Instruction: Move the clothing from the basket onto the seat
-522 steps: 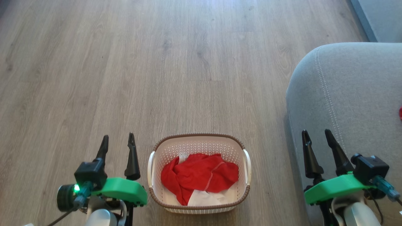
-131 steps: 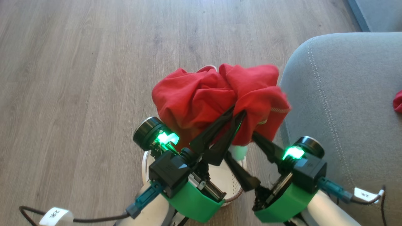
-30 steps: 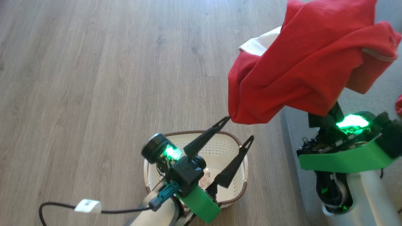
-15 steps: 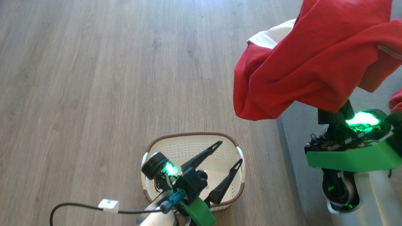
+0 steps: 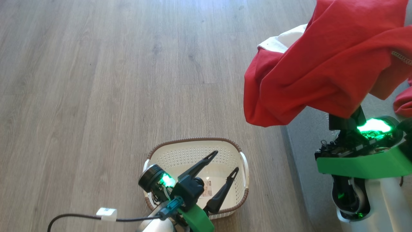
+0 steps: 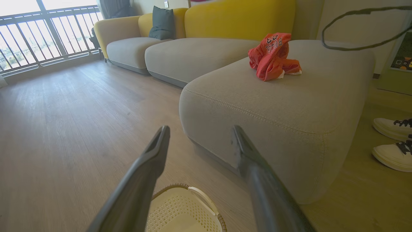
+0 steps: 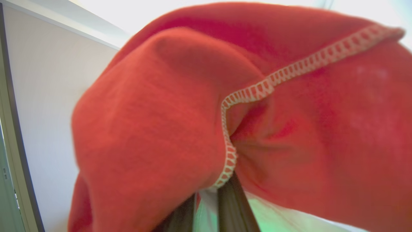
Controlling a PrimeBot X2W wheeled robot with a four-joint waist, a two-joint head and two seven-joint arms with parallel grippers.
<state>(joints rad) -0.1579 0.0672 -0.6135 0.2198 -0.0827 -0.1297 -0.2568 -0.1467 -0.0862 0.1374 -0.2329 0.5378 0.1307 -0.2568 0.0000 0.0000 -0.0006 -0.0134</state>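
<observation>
A bunched red garment of the clothing (image 5: 325,64), with white trim, hangs in the air above the edge of the grey seat (image 5: 302,151). My right gripper (image 7: 207,199) is shut on it from below, its fingertips buried in the folds. The cream basket (image 5: 193,140) stands on the floor beside the seat, and its visible inside holds no fabric. My left gripper (image 5: 225,161) hovers open over the basket with nothing between its fingers. A second red garment (image 6: 273,56), printed "BULLS", lies crumpled on top of the seat (image 6: 273,103).
Wooden floor (image 5: 112,80) stretches left and ahead of the basket. A person's pale shoes (image 6: 392,141) stand to the right of the seat. Grey and yellow sofa sections (image 6: 199,48) and a balcony railing (image 6: 48,35) lie further back. A black cable (image 5: 77,217) trails from my left arm.
My left gripper, open throughout, has moved from beside the basket to over it. The right gripper has closed and lifted the red garment out of the basket, and now holds it, over the seat's edge.
</observation>
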